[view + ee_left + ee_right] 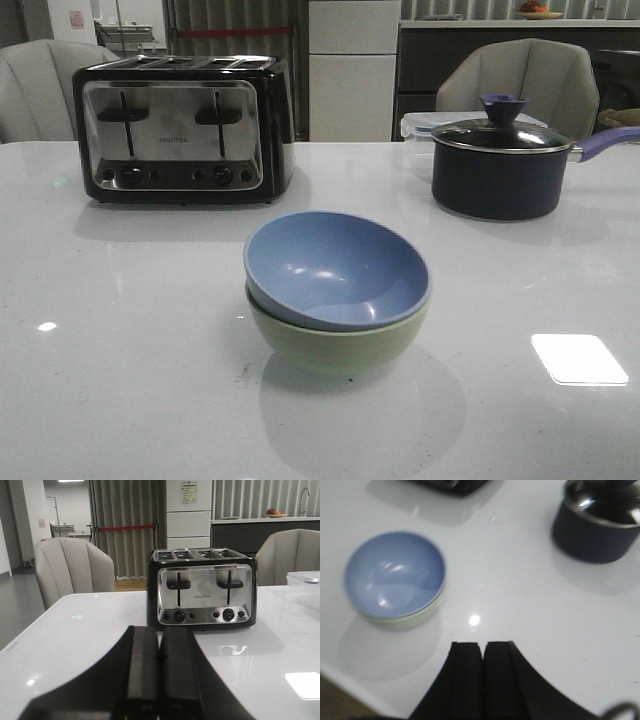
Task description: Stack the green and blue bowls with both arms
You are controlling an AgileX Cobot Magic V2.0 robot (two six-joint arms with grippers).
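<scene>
The blue bowl sits nested inside the green bowl at the middle of the white table, slightly tilted. The stack also shows in the right wrist view, blue bowl over the green bowl's rim. My right gripper is shut and empty, above the table and apart from the bowls. My left gripper is shut and empty, well above the table facing the toaster. Neither arm shows in the front view. The bowls are out of the left wrist view.
A black and chrome toaster stands at the back left, also seen in the left wrist view. A dark lidded saucepan with a blue handle stands at the back right. Chairs stand behind the table.
</scene>
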